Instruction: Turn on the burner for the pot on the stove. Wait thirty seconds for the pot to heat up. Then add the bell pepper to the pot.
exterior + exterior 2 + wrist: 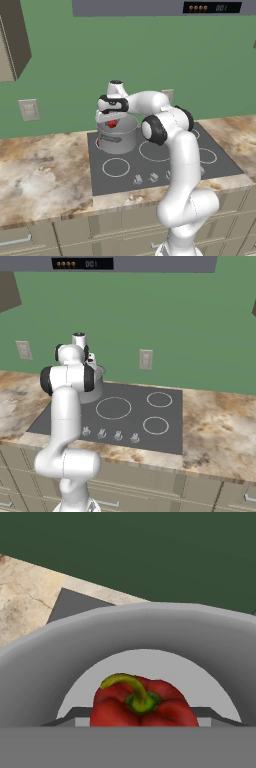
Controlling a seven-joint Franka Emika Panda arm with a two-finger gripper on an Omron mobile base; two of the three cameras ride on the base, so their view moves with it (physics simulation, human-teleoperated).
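Marbled counter (40, 170) under a green wall (150, 50) bears the stove (125, 175); gripper (113, 120) state unclear.

The white arm rises from its base, bends at a dark-jointed elbow and reaches forward and to its left, forearm roughly level. The wrist turns downward, so the hand (113, 121) points straight down. The bell pepper (143, 704) sits directly below the hand, between the spots where its fingertips would show, green stem up. Whether the fingers are closed on it cannot be told.
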